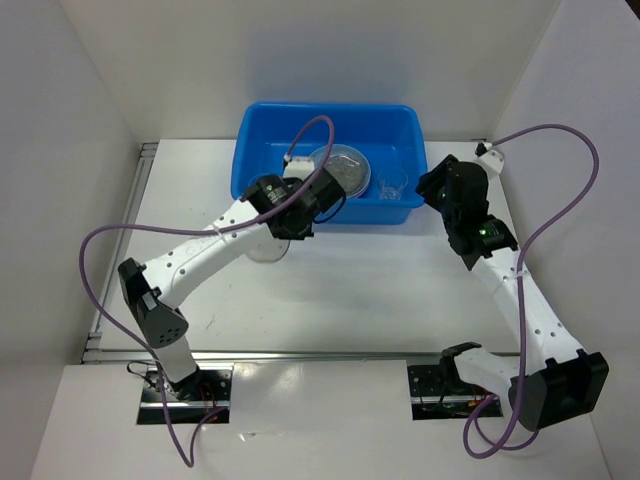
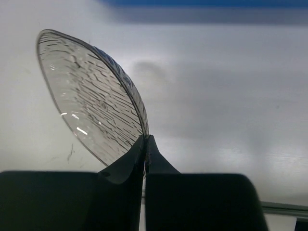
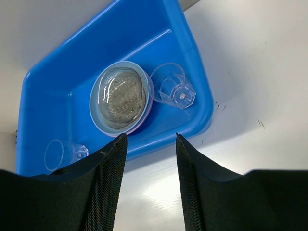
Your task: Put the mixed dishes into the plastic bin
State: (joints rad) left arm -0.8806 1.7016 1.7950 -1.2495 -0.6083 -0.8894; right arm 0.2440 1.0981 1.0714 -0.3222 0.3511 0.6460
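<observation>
The blue plastic bin (image 1: pixel 275 130) stands at the back middle of the table. In it lies a stack of plates (image 1: pixel 340 168) with a speckled greyish one on top (image 3: pixel 121 94), and two clear cups (image 3: pixel 173 86) (image 3: pixel 62 153). My left gripper (image 1: pixel 293 215) is just in front of the bin. In the left wrist view it (image 2: pixel 146 139) is shut on the rim of a translucent speckled plate (image 2: pixel 91 106), which is tilted on edge above the table. My right gripper (image 3: pixel 150 139) is open and empty by the bin's right front corner (image 3: pixel 202 115).
White walls close in the table on the left, back and right. Purple cables (image 1: pixel 560 200) loop over both arms. A metal rail (image 1: pixel 300 355) runs along the near edge. The bin's front wall shows as a blue strip (image 2: pixel 202 2) at the top of the left wrist view.
</observation>
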